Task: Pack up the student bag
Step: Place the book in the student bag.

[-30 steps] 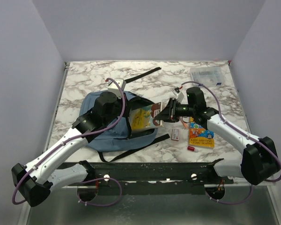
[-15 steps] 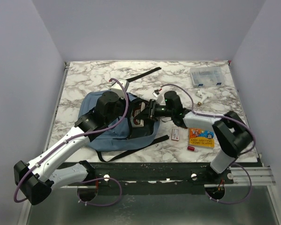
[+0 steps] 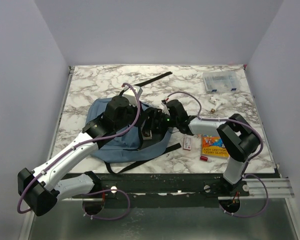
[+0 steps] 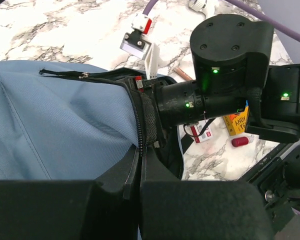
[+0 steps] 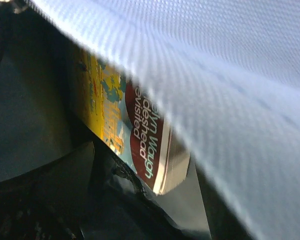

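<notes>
Top view: the student bag (image 3: 110,145) is seen flat on the counter (image 3: 90,82), its mouth entered by the right end effector (image 3: 151,124).

Left wrist view: the zipper rim (image 4: 140,131) is clamped by the left end effector (image 4: 140,180). If it were let slip, the opening could collapse.

Right wrist view: one book is seen inside. The right end effector is open, not clenched on it.

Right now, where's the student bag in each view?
Top external: student bag sits centre-left.
Left wrist: bag fabric fills the left half.
Right wrist: bag fabric crosses the upper right, blurred.
Shared landmark: the bag's dark open mouth, in all three.
</notes>
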Tool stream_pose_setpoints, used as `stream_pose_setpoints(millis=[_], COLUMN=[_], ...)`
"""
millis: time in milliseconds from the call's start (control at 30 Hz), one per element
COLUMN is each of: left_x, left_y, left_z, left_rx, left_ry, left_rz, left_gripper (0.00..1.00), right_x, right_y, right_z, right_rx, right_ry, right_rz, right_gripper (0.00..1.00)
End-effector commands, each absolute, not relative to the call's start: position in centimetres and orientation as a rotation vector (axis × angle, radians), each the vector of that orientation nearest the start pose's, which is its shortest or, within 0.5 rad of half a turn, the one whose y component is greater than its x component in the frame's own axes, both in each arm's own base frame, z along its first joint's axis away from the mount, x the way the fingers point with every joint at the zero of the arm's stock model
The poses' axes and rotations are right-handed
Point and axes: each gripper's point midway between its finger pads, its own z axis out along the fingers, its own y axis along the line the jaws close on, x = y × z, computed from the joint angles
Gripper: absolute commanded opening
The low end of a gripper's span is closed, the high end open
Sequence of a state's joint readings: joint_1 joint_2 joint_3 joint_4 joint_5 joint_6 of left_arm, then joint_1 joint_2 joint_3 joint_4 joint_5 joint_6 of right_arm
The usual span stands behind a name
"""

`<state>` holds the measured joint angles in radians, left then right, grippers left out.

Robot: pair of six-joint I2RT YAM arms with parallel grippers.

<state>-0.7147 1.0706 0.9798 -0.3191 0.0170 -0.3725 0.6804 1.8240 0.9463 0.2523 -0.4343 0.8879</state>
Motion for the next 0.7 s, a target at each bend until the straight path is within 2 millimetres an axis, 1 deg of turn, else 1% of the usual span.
stream_pose_setpoints(millis=[0, 67, 100, 200, 233, 267, 300, 367, 433, 467, 533, 567, 600, 667], left_x=[25.6, 25.7, 25.9, 26.2, 26.2, 26.2, 26.2, 26.2, 26.3, 26.4, 26.6, 26.7, 26.8, 27.3], left_y=[-26.0, -26.1, -26.1, -26.0, -26.1, -26.0, -26.0, -25.7, -25.4, -25.2, -25.0, -25.0, -24.9, -24.4], left_z=[28.7, 28.8, 28.8, 28.7, 28.6, 28.5, 28.3, 28.0, 28.0, 28.1, 28.0, 27.9, 27.7, 26.8], left_rx=[0.407, 0.416, 0.416, 0.406, 0.405, 0.4, 0.396, 0.382, 0.366, 0.357, 0.345, 0.34, 0.341, 0.333], left_ry=[1.895, 1.894, 1.892, 1.905, 1.908, 1.911, 1.918, 1.935, 1.943, 1.944, 1.953, 1.956, 1.96, 1.983], left_rz=[-0.804, -0.797, -0.79, -0.773, -0.773, -0.774, -0.772, -0.76, -0.751, -0.749, -0.75, -0.749, -0.743, -0.691], left_gripper=[0.0, 0.0, 0.0, 0.0, 0.0, 0.0, 0.0, 0.0, 0.0, 0.0, 0.0, 0.0, 0.0, 0.0], right_x=[27.9, 28.4, 28.6, 29.6, 29.6, 29.6, 29.6, 29.5, 29.3, 29.0, 28.3, 28.0, 27.6, 27.4], right_y=[34.0, 35.1, 36.3, 40.8, 42.0, 42.7, 42.9, 41.9, 39.9, 38.7, 36.6, 35.6, 34.8, 32.9], right_z=[4.8, 4.5, 4.9, 6.2, 6.9, 7.9, 9.0, 10.2, 9.8, 9.5, 10.0, 10.1, 10.7, 10.8], right_rx=[-0.014, 0.001, -0.006, -0.054, -0.069, -0.085, -0.083, -0.078, -0.051, -0.039, -0.043, -0.039, -0.053, -0.052], right_ry=[2.537, 2.522, 2.496, 2.435, 2.41, 2.38, 2.33, 2.284, 2.317, 2.339, 2.353, 2.357, 2.35, 2.39], right_rz=[1.109, 1.122, 1.148, 1.241, 1.295, 1.361, 1.418, 1.459, 1.415, 1.379, 1.295, 1.244, 1.209, 1.075], right_gripper=[0.81, 0.75, 0.71, 0.54, 0.52, 0.51, 0.51, 0.55, 0.57, 0.59, 0.64, 0.68, 0.71, 0.78])
